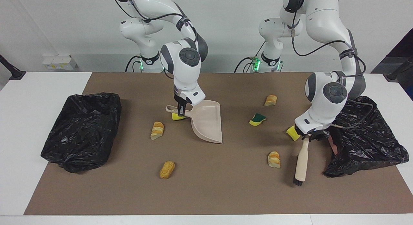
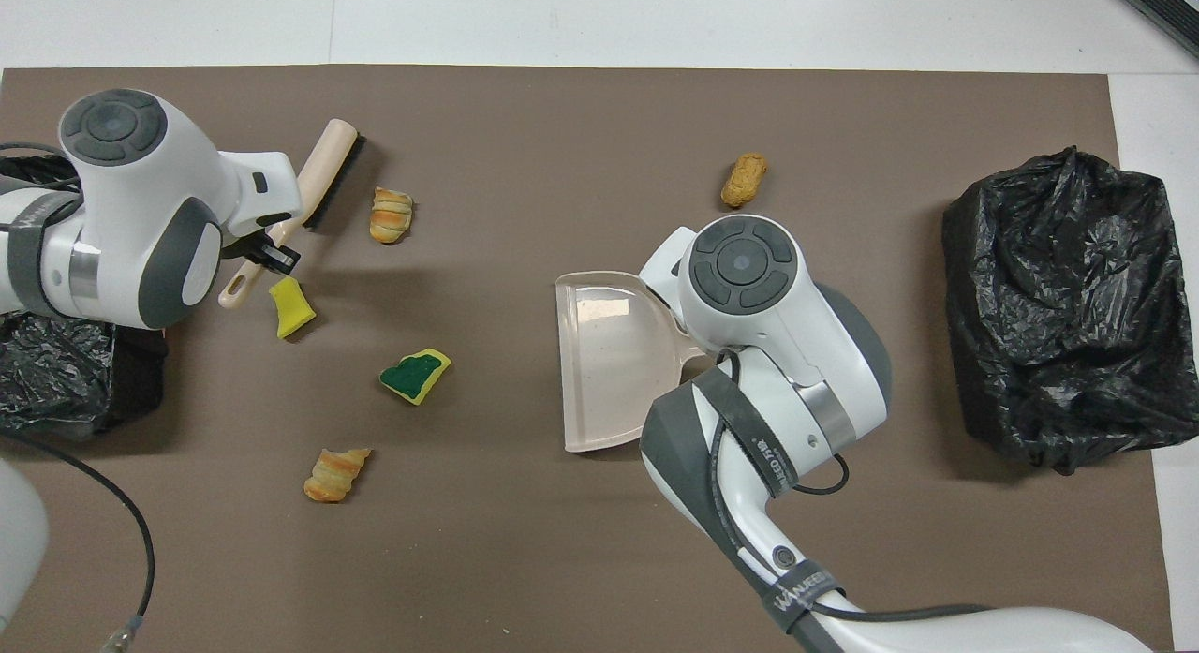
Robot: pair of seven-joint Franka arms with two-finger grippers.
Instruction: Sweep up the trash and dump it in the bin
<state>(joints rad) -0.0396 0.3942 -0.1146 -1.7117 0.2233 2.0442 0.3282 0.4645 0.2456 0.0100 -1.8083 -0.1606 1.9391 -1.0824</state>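
In your facing view, the left gripper (image 1: 308, 134) is clamped on the brush (image 1: 301, 163), whose long axis runs away from the robots, bristles farthest. The right gripper (image 1: 180, 111) is closed on the dustpan (image 1: 206, 121), mouth toward the left arm's end. You can count seven scraps of trash (image 1: 273, 159) scattered over the brown mat (image 1: 206, 192), between two black bags (image 1: 82, 128).

From overhead you see only five scraps; the brush (image 2: 323, 170) slants away from the robots.

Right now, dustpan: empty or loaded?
Empty. The dustpan held by the right hand shows a bare beige inside in the overhead view; scraps like the green sponge chunk lie on the mat outside it.
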